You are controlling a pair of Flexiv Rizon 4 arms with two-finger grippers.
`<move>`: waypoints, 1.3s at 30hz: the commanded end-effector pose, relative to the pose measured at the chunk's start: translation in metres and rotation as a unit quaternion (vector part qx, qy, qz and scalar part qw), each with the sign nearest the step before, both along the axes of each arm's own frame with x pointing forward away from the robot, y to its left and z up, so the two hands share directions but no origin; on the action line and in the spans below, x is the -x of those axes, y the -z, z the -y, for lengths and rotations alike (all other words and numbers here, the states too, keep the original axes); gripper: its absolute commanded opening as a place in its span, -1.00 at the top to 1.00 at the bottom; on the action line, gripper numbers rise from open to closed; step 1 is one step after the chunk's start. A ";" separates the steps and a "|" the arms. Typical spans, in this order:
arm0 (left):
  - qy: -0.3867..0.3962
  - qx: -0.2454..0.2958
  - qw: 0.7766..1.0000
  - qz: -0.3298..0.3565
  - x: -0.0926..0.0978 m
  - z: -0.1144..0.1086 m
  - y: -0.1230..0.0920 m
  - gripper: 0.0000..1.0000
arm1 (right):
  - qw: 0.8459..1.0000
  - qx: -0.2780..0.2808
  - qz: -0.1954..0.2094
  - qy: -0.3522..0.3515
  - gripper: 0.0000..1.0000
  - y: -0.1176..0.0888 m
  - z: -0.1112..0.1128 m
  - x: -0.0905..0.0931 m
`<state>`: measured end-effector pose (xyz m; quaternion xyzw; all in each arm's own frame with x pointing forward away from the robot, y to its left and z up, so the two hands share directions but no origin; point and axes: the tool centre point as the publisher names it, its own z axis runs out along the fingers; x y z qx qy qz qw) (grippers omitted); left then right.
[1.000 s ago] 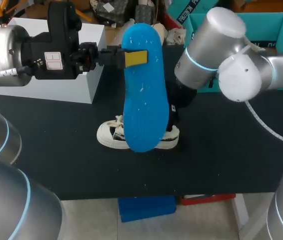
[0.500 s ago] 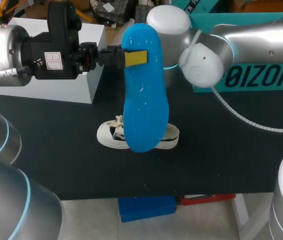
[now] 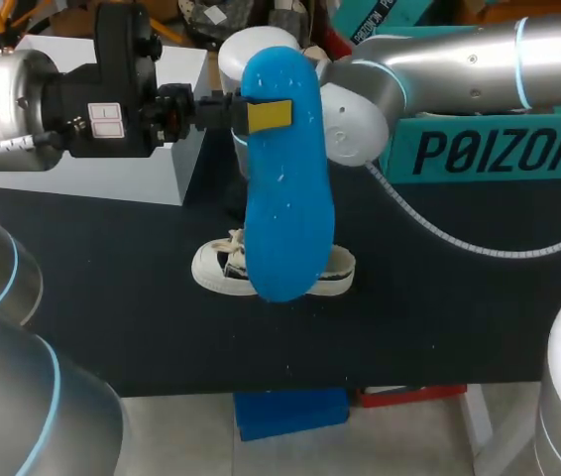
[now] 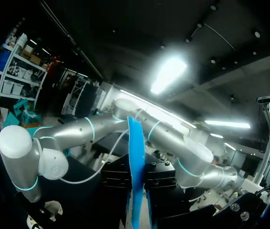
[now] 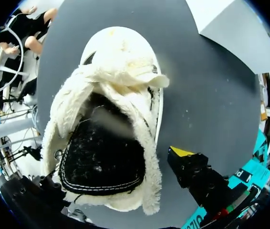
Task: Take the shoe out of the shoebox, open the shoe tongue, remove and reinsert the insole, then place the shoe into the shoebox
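Observation:
My left gripper [image 3: 261,114] is shut on a blue insole [image 3: 285,188] and holds it high over the table, its length hanging down. In the left wrist view the insole [image 4: 135,167] stands edge-on between the fingers. A white shoe [image 3: 216,268] with fleece lining lies on the black table, its middle hidden behind the insole. My right arm [image 3: 439,69] reaches in from the right, and its gripper is hidden behind the insole. In the right wrist view the shoe [image 5: 106,119] lies right below my right gripper [image 5: 112,168], which is open, one yellow-tipped finger [image 5: 182,153] beside the tongue.
A teal shoebox [image 3: 489,149] stands at the back right. At the back left there is a white box [image 3: 112,164]. The black table [image 3: 439,317] carries the shoe at its middle.
My right arm has swung left across the back of the table and now sits behind the insole, uncovering the teal box. The left arm and insole have not moved.

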<state>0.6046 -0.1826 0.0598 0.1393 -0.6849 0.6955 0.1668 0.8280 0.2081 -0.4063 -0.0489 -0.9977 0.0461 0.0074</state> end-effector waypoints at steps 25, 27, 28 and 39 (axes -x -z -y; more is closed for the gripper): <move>-0.001 -0.002 1.000 -0.001 0.000 0.000 0.000 1.00 | 0.998 -0.068 0.000 0.014 1.00 0.008 0.008 -0.005; -0.001 -0.002 1.000 -0.001 0.000 0.000 0.000 1.00 | 0.998 -0.068 0.000 0.014 1.00 0.008 0.008 -0.005; -0.001 -0.002 1.000 -0.001 0.000 0.000 0.000 1.00 | 0.998 -0.068 0.000 0.014 1.00 0.008 0.008 -0.005; -0.001 -0.002 1.000 -0.001 0.000 0.000 0.000 1.00 | 0.982 -0.048 0.075 0.166 1.00 -0.070 0.029 -0.018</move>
